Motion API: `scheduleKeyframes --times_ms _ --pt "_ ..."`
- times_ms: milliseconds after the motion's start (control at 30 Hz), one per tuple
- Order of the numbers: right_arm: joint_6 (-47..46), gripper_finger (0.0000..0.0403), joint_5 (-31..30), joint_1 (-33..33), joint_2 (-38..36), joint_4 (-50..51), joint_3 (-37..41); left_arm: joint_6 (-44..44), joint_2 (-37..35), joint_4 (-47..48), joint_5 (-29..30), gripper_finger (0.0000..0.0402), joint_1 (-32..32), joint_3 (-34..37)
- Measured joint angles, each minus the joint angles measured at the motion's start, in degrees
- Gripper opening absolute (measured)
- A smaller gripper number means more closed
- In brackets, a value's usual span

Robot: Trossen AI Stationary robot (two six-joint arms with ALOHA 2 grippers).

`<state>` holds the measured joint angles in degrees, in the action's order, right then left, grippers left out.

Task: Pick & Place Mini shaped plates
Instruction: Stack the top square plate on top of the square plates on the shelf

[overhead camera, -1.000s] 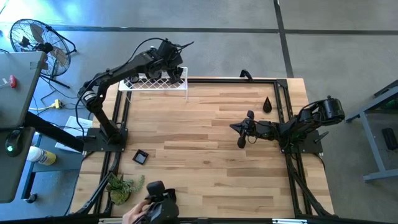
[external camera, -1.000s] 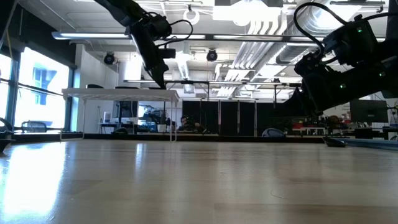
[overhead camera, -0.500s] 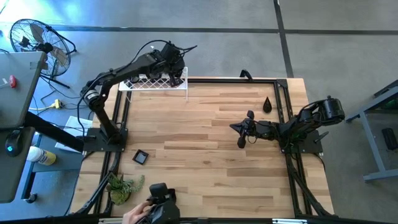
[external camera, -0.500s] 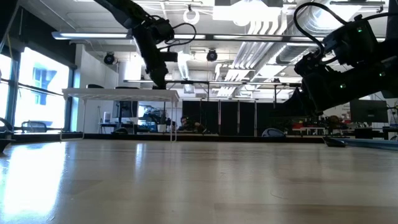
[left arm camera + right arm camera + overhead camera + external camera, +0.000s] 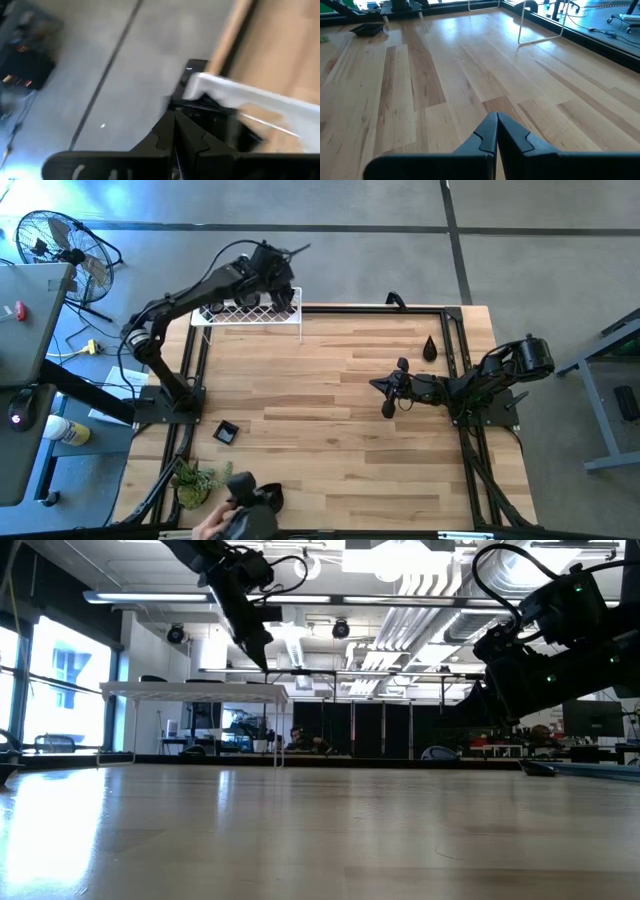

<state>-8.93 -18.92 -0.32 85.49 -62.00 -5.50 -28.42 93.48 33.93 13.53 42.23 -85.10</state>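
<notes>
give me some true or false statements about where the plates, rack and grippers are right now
1. The left gripper is above the white wire rack. True.
2. A square black plate lies beside the left arm's base. True.
3. The right gripper holds a teardrop plate. False: its jaws are shut on nothing, and the teardrop plate lies apart on the table.
4. The small green plant sits on the rack. False: it is at the table's near left corner.

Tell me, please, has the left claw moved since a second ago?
Yes. The left claw dipped toward the white rack, then rose above it again.
</notes>
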Motion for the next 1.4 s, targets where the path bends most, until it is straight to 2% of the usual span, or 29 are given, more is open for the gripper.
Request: scheduleKeyframes --times_ms 100,333,733,867,1000,1400 --pt "0.0 0.0006 0.0 -0.02 -0.02 0.0 0.0 3.81 0.08 0.11 1.95 0.0 3.0 -0.02" --pt "0.0 0.0002 0.26 -0.02 0.0 -0.09 0.0 9.29 1.61 2.99 1.89 0.0 6.92 0.0" --pt "0.0 0.0002 0.22 0.0 -0.02 -0.11 0.0 8.67 2.61 7.99 -1.56 0.0 6.89 0.01" --pt "-0.01 0.0005 0.22 0.0 -0.02 -0.15 -0.01 8.67 2.55 6.08 -1.97 0.0 6.89 0.02" --pt "-0.01 0.0006 0.22 -0.02 -0.02 -0.15 -0.01 9.06 2.55 4.32 -5.11 0.0 6.89 0.0" --pt "-0.02 0.0006 0.2 0.0 -0.02 -0.13 -0.02 10.27 2.55 0.76 -7.12 0.0 6.89 0.0"
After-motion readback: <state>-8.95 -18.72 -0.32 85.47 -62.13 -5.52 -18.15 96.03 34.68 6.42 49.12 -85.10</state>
